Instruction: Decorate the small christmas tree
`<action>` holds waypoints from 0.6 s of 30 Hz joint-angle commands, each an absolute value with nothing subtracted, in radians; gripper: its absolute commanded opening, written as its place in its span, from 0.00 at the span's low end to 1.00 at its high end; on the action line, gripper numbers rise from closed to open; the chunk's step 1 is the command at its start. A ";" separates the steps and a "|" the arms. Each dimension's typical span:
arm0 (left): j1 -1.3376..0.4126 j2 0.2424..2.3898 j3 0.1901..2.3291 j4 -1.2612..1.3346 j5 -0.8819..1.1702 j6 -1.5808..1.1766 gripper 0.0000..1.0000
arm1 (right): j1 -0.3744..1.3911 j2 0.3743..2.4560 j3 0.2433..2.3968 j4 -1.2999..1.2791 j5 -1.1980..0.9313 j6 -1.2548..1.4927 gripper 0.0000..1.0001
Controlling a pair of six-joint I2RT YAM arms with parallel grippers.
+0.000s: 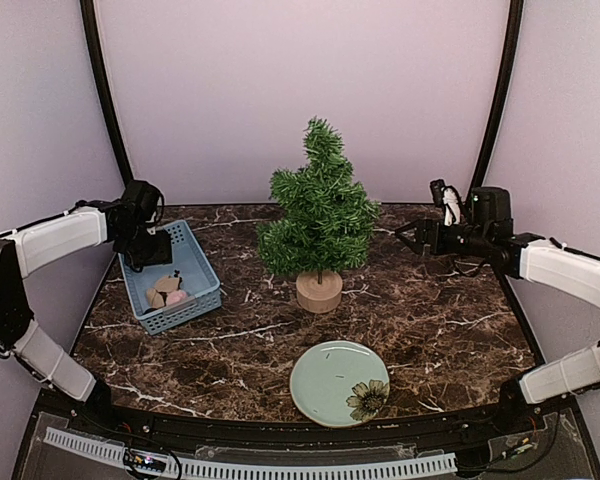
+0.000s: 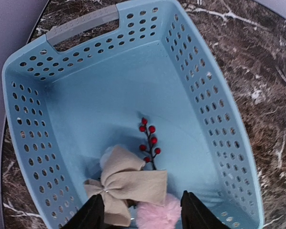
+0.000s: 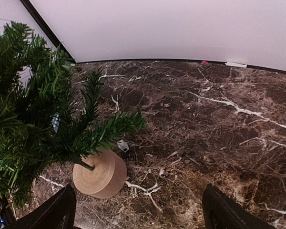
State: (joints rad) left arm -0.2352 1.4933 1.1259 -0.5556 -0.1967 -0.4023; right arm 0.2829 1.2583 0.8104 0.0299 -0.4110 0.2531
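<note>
The small christmas tree (image 1: 320,215) stands upright on its wooden stump on the bench (image 1: 430,320). It is just ahead and to the left of the right pincer (image 3: 143,212) and well off to the right of the left pincer (image 2: 143,214). I see no hung ornament on its branches, so the decorating looks barely begun.

The step in hand seems to be taking a first ornament. The left pincer hangs spread and empty over the near end of the blue basket (image 2: 219,119), where several pieces lie bunched, among them:

- **Pink pompom** (image 2: 155,214) – directly beneath the fingers.
- **Beige bow** (image 2: 126,183) – just ahead and slightly left, and it appears to touch the pompom.
- **Red berry sprig** (image 2: 149,140) – further ahead, with the bottom of its stem running under the bow's edge.

Doing this well likely means choosing one piece and descending straight onto it. The pompom is the natural choice – it sits between the fingers and should squash readily. Close gently and lift slowly, watching that the bow does not ride up with it. The basket wall is close behind the fingers, so any correction should go forward, not back.

The right pincer is also spread and holds nothing. It seems well placed to steady the stump while a branch is loaded.
</note>
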 commanded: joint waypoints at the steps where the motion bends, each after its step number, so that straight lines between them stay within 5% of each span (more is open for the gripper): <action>1: -0.216 1.506 1.092 -0.663 -0.247 -0.432 0.52 | 0.314 1.257 0.811 0.017 -0.431 0.251 0.93; 18: -0.178 1.661 1.073 -0.690 -0.292 -0.416 0.45 | 0.318 1.265 0.813 0.019 -0.435 0.233 0.93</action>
State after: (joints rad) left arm -0.1844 1.6371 1.0790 -0.6872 -0.2935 -0.4156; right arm 0.3126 1.2591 0.8104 -0.0071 -0.4267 0.2440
